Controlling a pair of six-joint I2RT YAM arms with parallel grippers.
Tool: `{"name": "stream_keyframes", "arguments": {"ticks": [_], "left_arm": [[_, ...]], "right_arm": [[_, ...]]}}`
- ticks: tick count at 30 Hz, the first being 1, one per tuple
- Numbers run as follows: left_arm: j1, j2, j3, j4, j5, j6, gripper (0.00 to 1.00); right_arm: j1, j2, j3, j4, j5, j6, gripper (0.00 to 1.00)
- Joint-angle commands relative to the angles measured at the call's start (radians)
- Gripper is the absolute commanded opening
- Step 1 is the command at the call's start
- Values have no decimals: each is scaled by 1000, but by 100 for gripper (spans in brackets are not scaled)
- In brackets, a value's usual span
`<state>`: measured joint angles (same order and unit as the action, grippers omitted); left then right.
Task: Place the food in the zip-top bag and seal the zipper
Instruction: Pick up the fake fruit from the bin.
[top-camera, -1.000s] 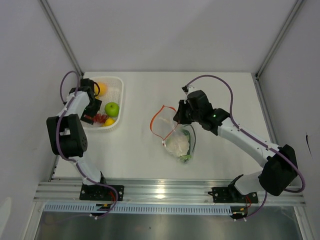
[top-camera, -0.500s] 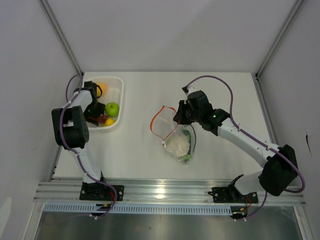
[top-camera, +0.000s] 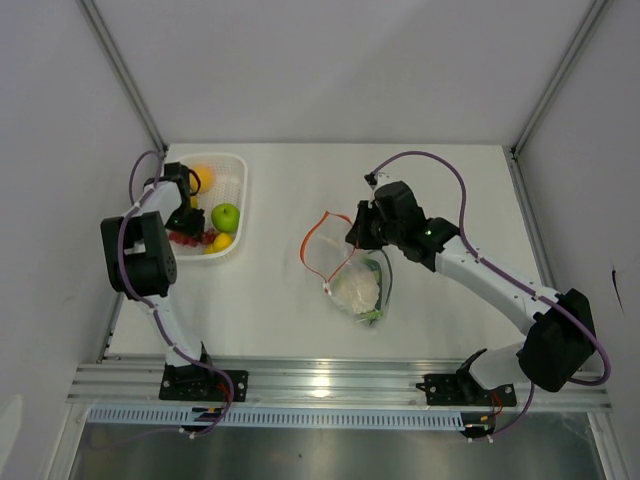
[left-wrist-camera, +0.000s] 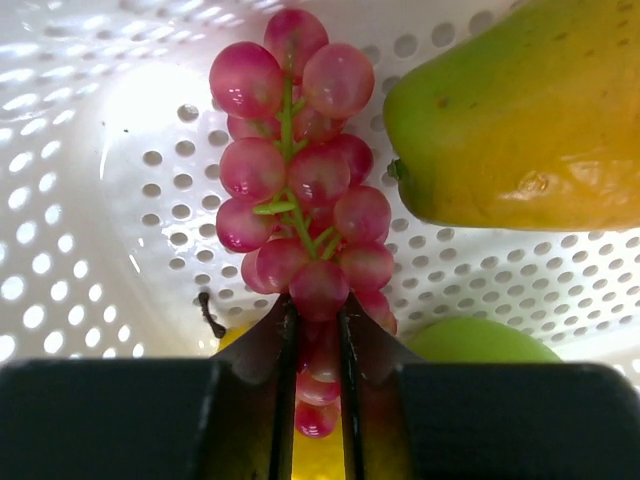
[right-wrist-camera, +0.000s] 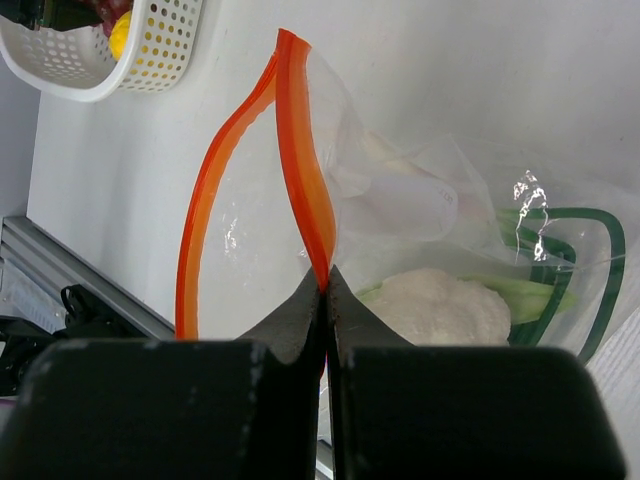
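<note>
White basket (left-wrist-camera: 80, 200) holds the red grape bunch (left-wrist-camera: 300, 190), its lower end pinched between the left gripper (left-wrist-camera: 318, 305) fingers, which hide most of the green apple (left-wrist-camera: 480, 340). Well right of the basket, the right gripper (right-wrist-camera: 325, 285) is clamped tight on the zipper (right-wrist-camera: 300, 150) of the zip-top bag (right-wrist-camera: 400, 210); cauliflower (right-wrist-camera: 440, 305) inside, green stalks (right-wrist-camera: 520, 290) blurred by plastic.

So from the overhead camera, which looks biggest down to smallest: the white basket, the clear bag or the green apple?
1. White basket and clear bag: similar spread, too close to rank.
2. Green apple: clearly smallest.
</note>
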<state>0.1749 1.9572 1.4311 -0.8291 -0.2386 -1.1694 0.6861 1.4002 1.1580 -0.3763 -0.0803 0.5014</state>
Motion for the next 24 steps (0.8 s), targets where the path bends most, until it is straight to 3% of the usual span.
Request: {"name": "stream_keyframes", "arguments": {"ticks": [1, 8, 13, 24], "left_arm": [[18, -52, -29, 19, 35, 14, 11], [12, -161, -43, 36, 111, 25, 1], [-20, -269, -41, 38, 133, 53, 1], [-221, -507, -41, 44, 174, 172, 1]], "right_arm": [[7, -20, -6, 20, 8, 17, 0], [10, -23, -44, 36, 56, 37, 0], [3, -26, -52, 34, 73, 34, 0], [-30, -59, -40, -4, 77, 20, 0]]}}
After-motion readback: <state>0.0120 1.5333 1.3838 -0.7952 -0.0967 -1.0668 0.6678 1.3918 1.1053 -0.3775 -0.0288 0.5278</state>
